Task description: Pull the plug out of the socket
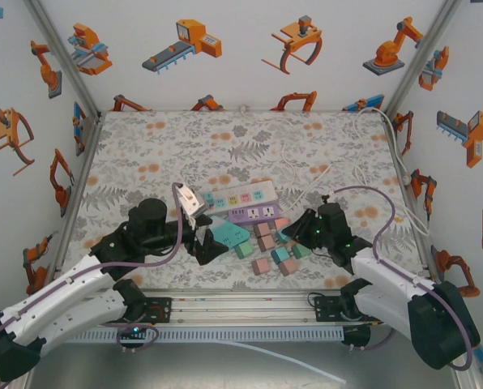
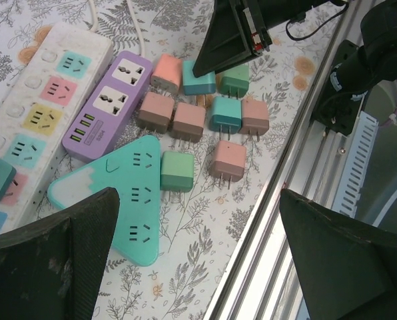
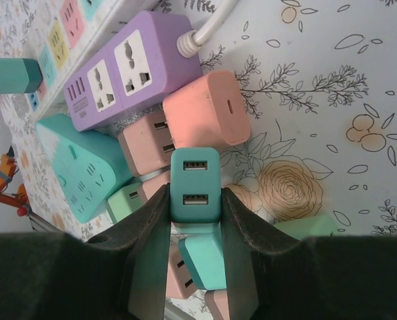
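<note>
Black-fingered left gripper (image 2: 198, 227): nearest item, hovering on the near side of the purple power strip (image 2: 108, 107). Its jaws are spread as wide as they go, with nothing between them.

Teal triangular socket (image 2: 128, 197): lies flat, touching the purple power strip's near end. Every outlet that shows is vacant.

Loose plugs (image 2: 188, 123): several in pink, teal and green, lying just right of the purple power strip. Their prongs are bare and none is in an outlet.

Right gripper (image 3: 195, 200): just right of the purple power strip, over the loose plugs. Its jaws are closed on a teal USB plug (image 3: 195, 183), pinched by its sides with the ports facing the wrist camera. The plug looks clear of every outlet, so it reads as pulled and not yet set down.

Purple power strip: two universal outlets and a row of USB ports, all vacant. A white cable (image 3: 205, 30) leaves one end.

White power strip (image 2: 45, 93): lies alongside the purple power strip on its far side, with pastel outlets. One seated teal plug (image 3: 12, 75) stands in it.

Progress, as judged: largely done. The seated teal plug is the remaining item, and the free left gripper is the one nearer to it.
</note>
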`<state>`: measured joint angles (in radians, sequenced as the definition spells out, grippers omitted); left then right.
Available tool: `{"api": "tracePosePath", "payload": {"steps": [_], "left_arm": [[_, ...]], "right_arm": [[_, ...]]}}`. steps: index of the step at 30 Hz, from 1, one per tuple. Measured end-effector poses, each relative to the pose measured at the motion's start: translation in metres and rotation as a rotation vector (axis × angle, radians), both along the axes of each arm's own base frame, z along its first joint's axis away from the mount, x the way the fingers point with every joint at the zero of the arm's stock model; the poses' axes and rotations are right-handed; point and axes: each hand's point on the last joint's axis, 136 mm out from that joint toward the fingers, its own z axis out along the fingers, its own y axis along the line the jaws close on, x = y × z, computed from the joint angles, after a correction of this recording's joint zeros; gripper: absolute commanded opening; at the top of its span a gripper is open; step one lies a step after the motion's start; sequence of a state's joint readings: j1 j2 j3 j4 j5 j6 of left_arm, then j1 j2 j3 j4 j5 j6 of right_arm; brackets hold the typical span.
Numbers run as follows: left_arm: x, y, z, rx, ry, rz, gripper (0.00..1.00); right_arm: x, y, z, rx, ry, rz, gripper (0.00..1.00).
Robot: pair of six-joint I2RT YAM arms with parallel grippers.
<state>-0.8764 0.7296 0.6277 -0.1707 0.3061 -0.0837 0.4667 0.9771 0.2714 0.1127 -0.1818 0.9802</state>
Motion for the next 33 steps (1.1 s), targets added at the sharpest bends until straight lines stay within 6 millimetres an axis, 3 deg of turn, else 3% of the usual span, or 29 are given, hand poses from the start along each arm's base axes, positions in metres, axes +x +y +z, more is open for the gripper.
{"api": "tracePosePath", "payload": {"steps": [18,28,33], "left_arm": [[0.005,0.001,-0.004,0.016,0.000,0.027,0.97],[0.010,0.003,-0.005,0.025,-0.010,0.051,0.97],[0.021,0.010,-0.008,0.048,-0.021,0.126,0.97]], "right_arm": [[-0.005,-0.011,-0.013,-0.075,0.020,-0.024,0.53],[-0.010,-0.021,-0.012,-0.152,0.017,-0.019,0.55],[0.001,-0.018,0.013,-0.183,-0.063,0.017,0.55]]}}
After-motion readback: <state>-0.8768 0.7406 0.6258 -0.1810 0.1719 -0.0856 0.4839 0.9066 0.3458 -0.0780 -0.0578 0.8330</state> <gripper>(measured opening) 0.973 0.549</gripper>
